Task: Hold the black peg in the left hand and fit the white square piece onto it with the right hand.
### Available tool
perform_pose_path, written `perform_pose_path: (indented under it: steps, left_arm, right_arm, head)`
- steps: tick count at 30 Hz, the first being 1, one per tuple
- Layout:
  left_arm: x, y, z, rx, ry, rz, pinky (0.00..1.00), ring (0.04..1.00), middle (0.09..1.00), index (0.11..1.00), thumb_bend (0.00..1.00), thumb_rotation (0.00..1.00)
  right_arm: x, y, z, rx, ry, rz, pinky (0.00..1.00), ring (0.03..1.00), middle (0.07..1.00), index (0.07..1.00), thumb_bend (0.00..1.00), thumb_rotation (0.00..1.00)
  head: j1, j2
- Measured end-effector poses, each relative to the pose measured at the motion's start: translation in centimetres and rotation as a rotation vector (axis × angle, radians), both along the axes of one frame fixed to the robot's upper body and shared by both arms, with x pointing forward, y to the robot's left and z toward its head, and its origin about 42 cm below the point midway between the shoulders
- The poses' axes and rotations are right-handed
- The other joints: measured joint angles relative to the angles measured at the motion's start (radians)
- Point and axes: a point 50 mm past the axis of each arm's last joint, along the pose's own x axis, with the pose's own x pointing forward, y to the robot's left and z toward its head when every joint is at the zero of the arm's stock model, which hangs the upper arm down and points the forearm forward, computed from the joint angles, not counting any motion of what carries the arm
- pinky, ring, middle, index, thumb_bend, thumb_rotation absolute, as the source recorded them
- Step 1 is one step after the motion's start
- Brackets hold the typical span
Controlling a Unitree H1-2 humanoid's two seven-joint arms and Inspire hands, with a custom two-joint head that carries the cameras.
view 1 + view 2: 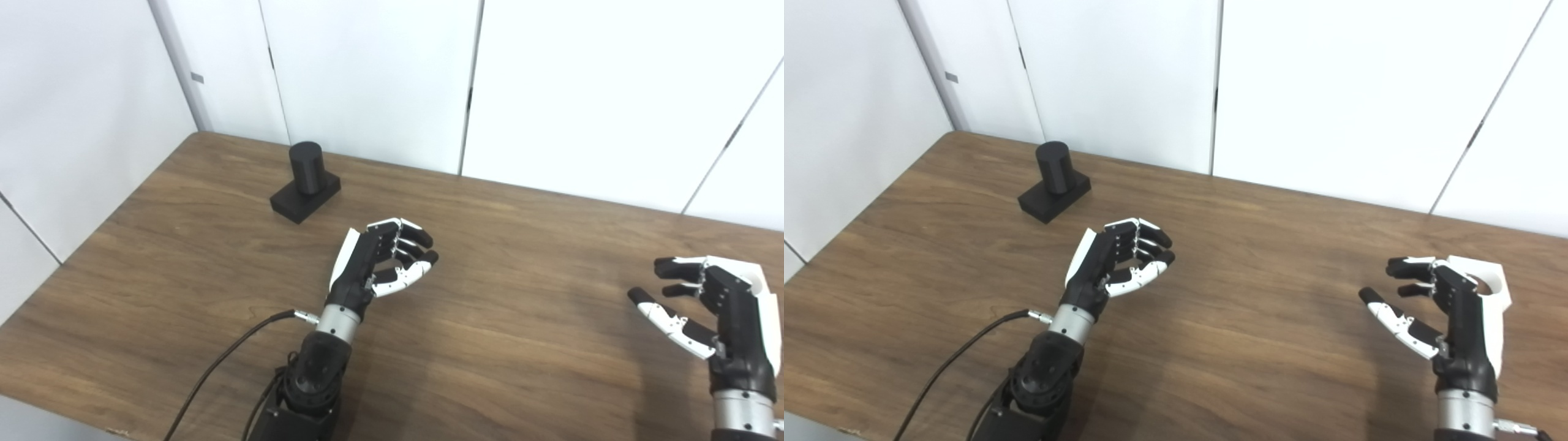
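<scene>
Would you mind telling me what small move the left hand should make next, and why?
Probably reach the left hand forward and to its left toward the black peg. The peg stands upright on its black base at the table's far left, untouched, and the left hand holds nothing, its fingers loosely curled. The white square piece sits behind the right hand.

head-height pair, looking down, same table [502, 294]
</scene>
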Motion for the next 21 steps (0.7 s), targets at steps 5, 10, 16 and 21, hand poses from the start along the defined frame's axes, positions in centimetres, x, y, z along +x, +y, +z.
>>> perform_pose_path:
  steps: [5,10,16,21]
  left_arm:
    - [0.1,0.3,0.1,0.018,-0.007,0.002,0.47,0.557,0.614,0.495,0.5,0.06]
    - [0.5,1.6,0.6,0.088,-0.018,0.013,0.49,0.611,0.663,0.498,0.5,0.07]
    - [2.0,4.2,2.5,0.162,-0.027,0.047,0.58,0.679,0.733,0.657,0.64,0.17]
    - [3.1,5.3,3.7,0.233,-0.033,0.073,0.57,0.693,0.753,0.724,0.71,0.24]
  right_arm:
    - [0.0,0.0,0.0,0.002,0.0,0.0,0.5,0.611,0.614,0.491,0.5,0.13]
    - [0.0,-0.1,0.0,0.01,0.0,0.003,0.51,0.62,0.617,0.491,0.5,0.13]
    - [0.0,-0.1,0.0,0.022,0.003,0.008,0.5,0.611,0.618,0.491,0.5,0.13]
    - [0.0,0.0,0.0,0.024,0.006,0.016,0.48,0.596,0.612,0.491,0.5,0.13]
  head:
    - [0.009,-0.002]
    - [0.014,-0.003]
    - [0.017,-0.008]
    - [0.022,-0.009]
